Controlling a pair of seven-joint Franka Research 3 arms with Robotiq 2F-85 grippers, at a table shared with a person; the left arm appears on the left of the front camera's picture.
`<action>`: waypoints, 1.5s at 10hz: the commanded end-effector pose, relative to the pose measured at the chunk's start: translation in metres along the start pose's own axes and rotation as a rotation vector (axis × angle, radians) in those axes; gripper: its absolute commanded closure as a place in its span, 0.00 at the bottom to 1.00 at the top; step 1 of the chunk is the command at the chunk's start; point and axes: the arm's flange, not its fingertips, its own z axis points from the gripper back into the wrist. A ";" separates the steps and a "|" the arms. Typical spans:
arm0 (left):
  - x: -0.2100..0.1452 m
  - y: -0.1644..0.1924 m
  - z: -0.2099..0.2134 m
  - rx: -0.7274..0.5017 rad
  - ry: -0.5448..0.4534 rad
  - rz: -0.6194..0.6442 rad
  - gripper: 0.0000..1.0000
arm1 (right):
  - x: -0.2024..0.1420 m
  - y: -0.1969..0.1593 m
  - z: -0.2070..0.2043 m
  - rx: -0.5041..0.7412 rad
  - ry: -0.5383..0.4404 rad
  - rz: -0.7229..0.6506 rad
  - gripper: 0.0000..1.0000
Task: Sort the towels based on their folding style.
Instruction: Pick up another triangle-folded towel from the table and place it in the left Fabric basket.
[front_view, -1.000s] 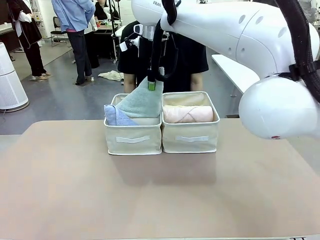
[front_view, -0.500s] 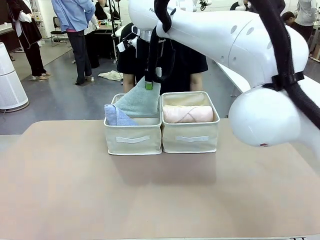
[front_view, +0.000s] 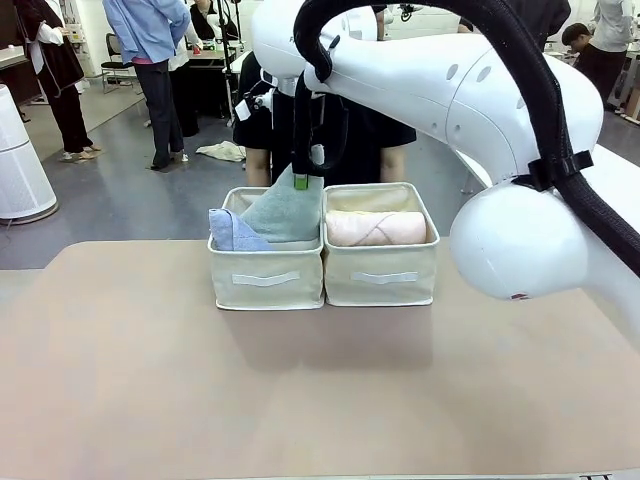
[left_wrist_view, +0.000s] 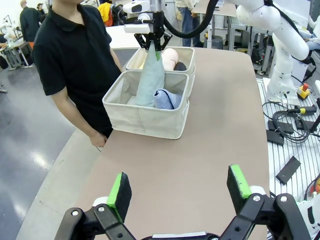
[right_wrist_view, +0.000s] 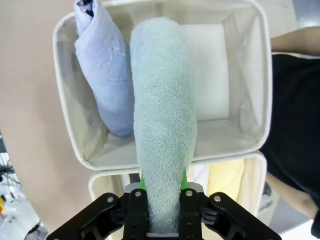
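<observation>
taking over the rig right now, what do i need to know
Left gripper: open, holding nothing, over the table.
Right gripper: shut on the grey-green towel, which hangs into the left basket beside the lavender-blue towel.
Done: pink roll and yellow roll lie in the right basket.
Left: release the grey-green towel, pull out.

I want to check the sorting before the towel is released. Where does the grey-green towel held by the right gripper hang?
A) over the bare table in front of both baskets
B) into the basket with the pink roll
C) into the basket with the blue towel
C: the right gripper is shut on the top of the grey-green towel, and its lower part hangs into the basket where the blue towel lies.
</observation>
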 end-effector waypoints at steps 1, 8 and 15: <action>0.001 -0.001 0.002 -0.003 -0.005 -0.003 0.00 | 0.022 -0.026 0.012 0.000 0.000 0.049 0.77; 0.001 -0.001 0.002 -0.003 -0.005 -0.003 0.00 | 0.013 0.000 0.008 -0.057 -0.057 0.121 0.77; 0.001 -0.001 0.002 -0.003 -0.005 -0.003 0.00 | 0.013 0.000 0.008 -0.057 -0.057 0.121 0.77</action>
